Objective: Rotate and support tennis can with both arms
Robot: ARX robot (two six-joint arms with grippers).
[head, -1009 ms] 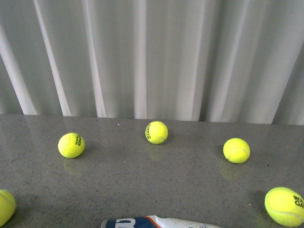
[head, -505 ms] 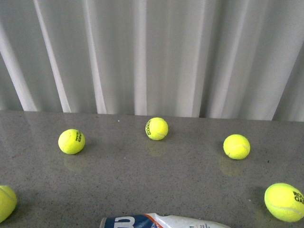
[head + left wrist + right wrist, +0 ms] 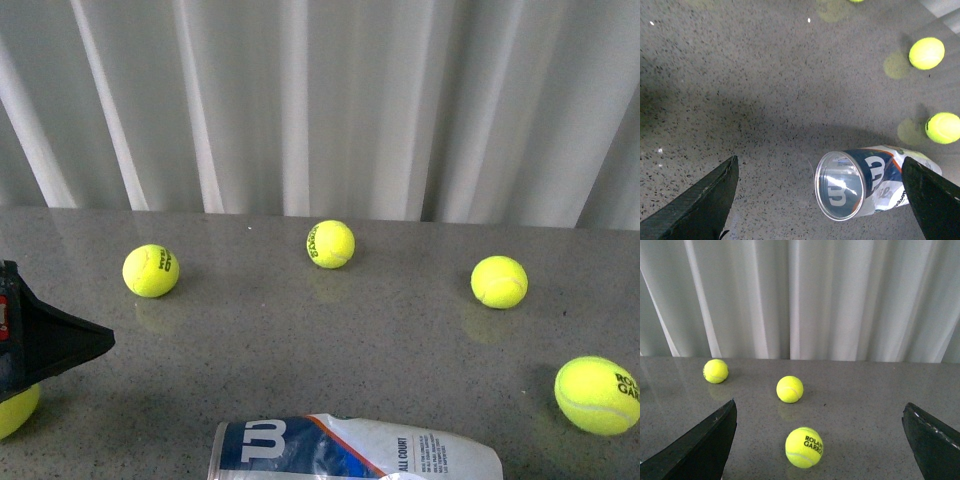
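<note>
The tennis can lies on its side at the near edge of the grey table, navy end with the white "W" to the left, dented white part to the right. In the left wrist view the can shows its metal-rimmed mouth, lying beyond the wide-open jaws of my left gripper without touching either. Part of the left arm shows at the left edge of the front view. My right gripper is open and empty, facing a yellow ball; the can is out of its view.
Several yellow tennis balls lie on the table: at the back left, the back middle, the right, the near right and one half hidden under the left arm. White curtains hang behind the table.
The front view has tilted down, so more of the can shows and the balls sit higher in the picture. The left arm has come into view at the left edge.
</note>
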